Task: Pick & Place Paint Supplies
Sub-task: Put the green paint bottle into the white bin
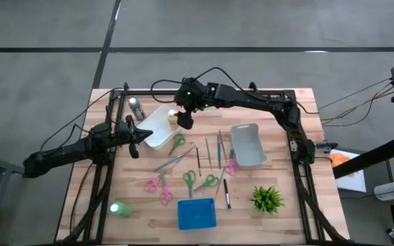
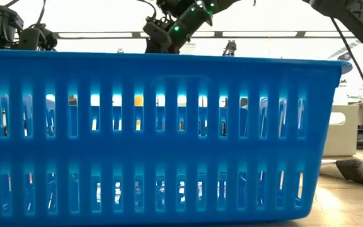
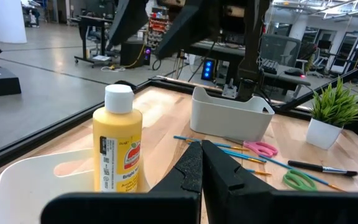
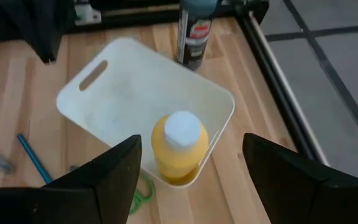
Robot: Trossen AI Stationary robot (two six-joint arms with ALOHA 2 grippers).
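A yellow-orange squeeze bottle (image 4: 178, 149) with a white cap stands upright on its base in a corner of a white tray (image 4: 129, 93) at the table's far left. My right gripper (image 4: 191, 180) hangs open above it, one finger on each side, touching nothing. The dark grey bottle (image 1: 137, 108) stands on the table just beyond the tray. The green bottle (image 1: 120, 209) stands near the front left. Several thin brushes (image 1: 214, 152) lie at mid-table. My left gripper (image 3: 201, 168) waits shut at the tray's left side, level, with nothing between its fingers.
A grey-white bin (image 1: 248, 145) stands right of the brushes. A blue slotted basket (image 1: 197, 214) sits at the front edge and fills the low view. Pink and green scissors (image 1: 190, 179) lie among the brushes. A small potted plant (image 1: 267, 199) stands front right.
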